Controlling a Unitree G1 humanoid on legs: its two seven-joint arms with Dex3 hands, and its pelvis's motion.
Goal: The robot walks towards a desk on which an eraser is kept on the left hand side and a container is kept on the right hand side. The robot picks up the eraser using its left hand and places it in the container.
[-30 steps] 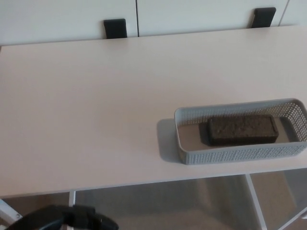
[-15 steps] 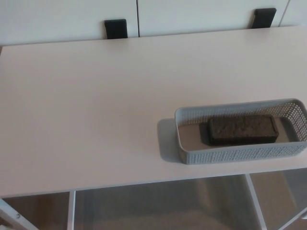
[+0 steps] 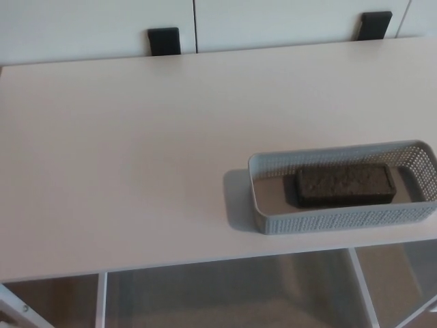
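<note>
Eraser (image 3: 345,184) is seen lying flat inside the container (image 3: 328,220), lengthwise, at the desk's (image 3: 136,171) right front. No hand is seen, so finger state cannot be told. Nothing is changed from half a second back; the dark left hand seen a second ago is gone from view.

No part of robot body seen in head view: no arm, no forearm, no robot hand. No colours, shapes, cables, screws or markings of robot can be noted. No person seen either, no sleeve. Nothing of subject shown at any picture edge.
</note>
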